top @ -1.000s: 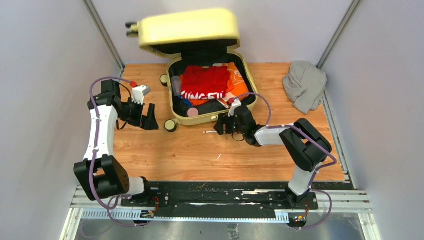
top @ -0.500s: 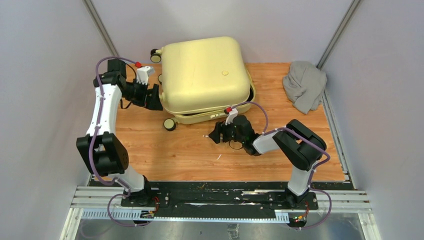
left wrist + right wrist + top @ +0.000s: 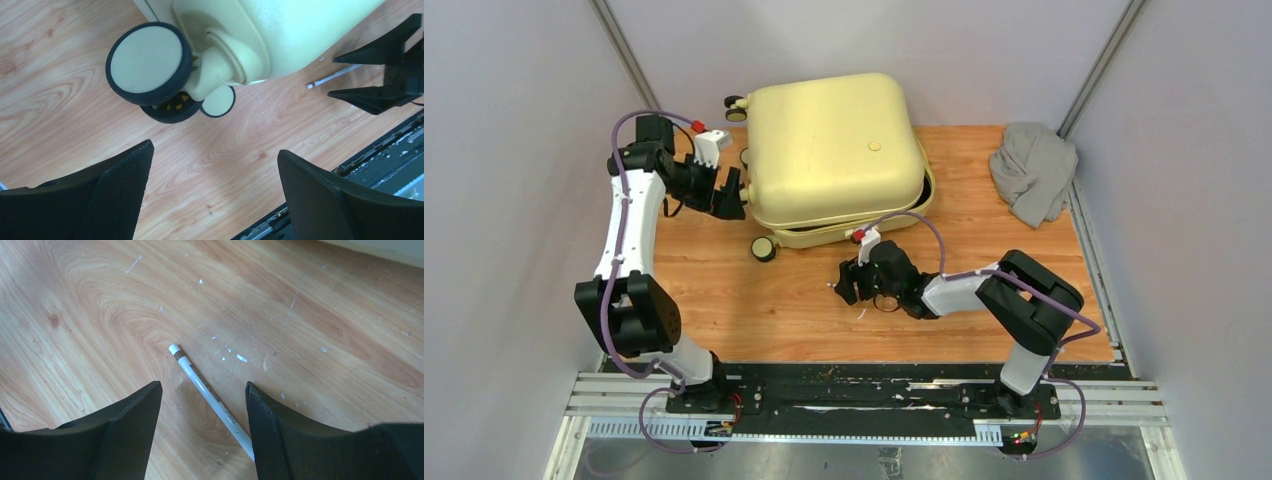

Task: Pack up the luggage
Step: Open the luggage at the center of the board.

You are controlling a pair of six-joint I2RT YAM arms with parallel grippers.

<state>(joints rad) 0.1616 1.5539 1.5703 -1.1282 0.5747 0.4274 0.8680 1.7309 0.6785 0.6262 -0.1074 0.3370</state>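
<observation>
Well, your luggage [image 3: 829, 150] lies at the far middle of the bench [image 3: 754, 310], lid down but seemingly not fastened. Your left fingers [image 3: 115, 190] gape empty beside its wheel [image 3: 147, 62]; your right fingers [image 3: 125, 425] straddle a white stick [image 3: 210, 398], ungripped. A grey cloth [image 3: 1032, 170] lies outside.

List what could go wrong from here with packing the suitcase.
The crumpled grey cloth lies outside the pale yellow hard-shell suitcase, whose lid is already down: it may get left behind. The thin white stick lies flat on the wooden table between the open right fingers: it could roll or slip from a pinch.
</observation>
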